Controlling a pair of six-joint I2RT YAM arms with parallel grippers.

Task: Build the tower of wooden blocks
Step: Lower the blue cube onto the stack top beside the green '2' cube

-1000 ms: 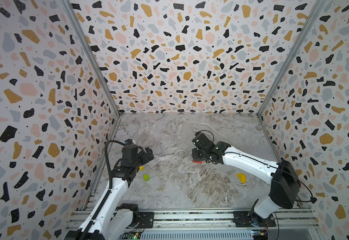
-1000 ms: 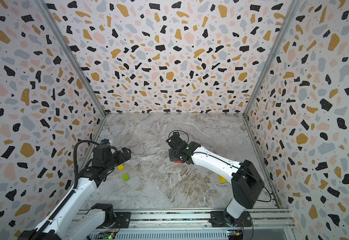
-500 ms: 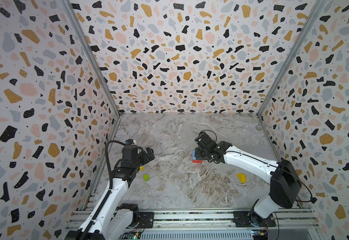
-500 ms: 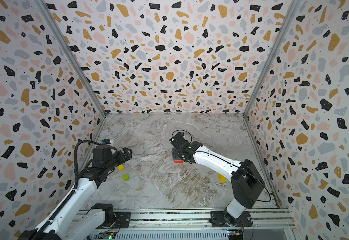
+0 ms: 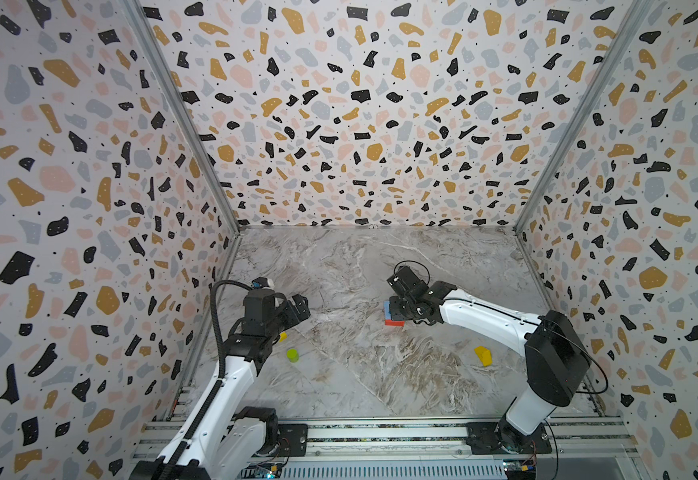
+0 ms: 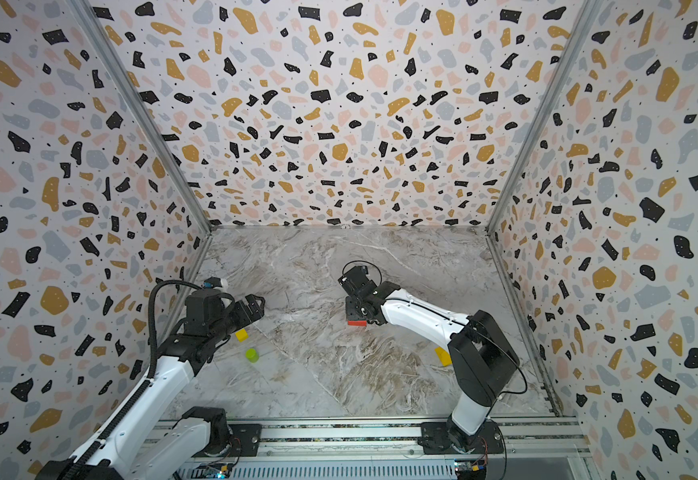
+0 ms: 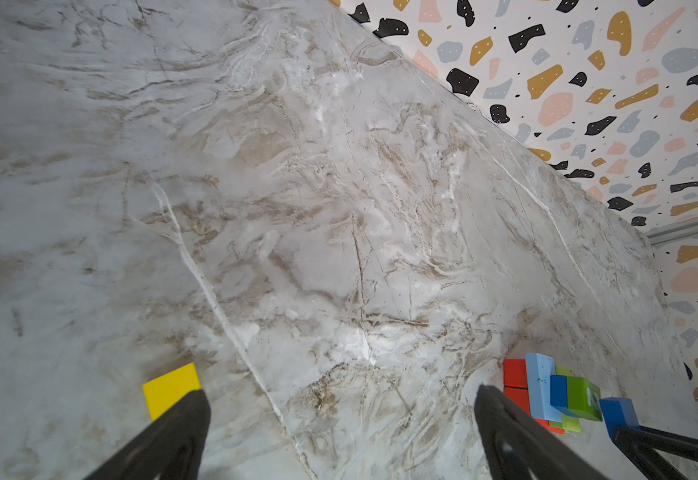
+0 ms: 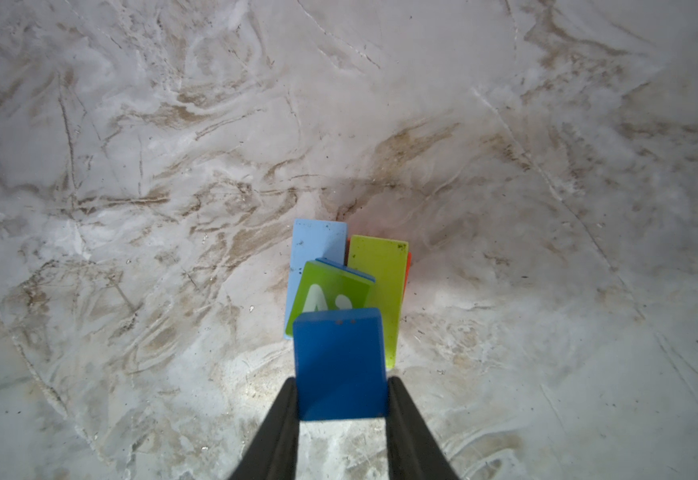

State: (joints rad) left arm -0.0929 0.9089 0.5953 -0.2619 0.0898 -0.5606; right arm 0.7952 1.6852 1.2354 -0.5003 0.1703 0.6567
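The wood block tower (image 5: 393, 316) stands mid-table: red slabs (image 6: 357, 322) at the base, then a light blue block (image 8: 318, 245) beside a lime bar (image 8: 380, 282), with a green numbered cube (image 8: 330, 291) on top. My right gripper (image 8: 342, 386) is shut on a dark blue cube (image 8: 339, 361), held just above the green cube with a small gap showing in the left wrist view. My left gripper (image 7: 341, 399) hangs open and empty near the left wall. By one of its fingers lies a yellow cube (image 7: 171, 386).
A lime cylinder (image 5: 292, 354) stands on the marble floor near the left arm, just in front of the yellow cube (image 5: 283, 336). A yellow wedge (image 5: 483, 355) lies at the front right beside the right arm. Patterned walls close in three sides.
My right gripper has shifted slightly rightward over the tower with the dark blue cube, uncovering the light blue block. The left arm has not moved.
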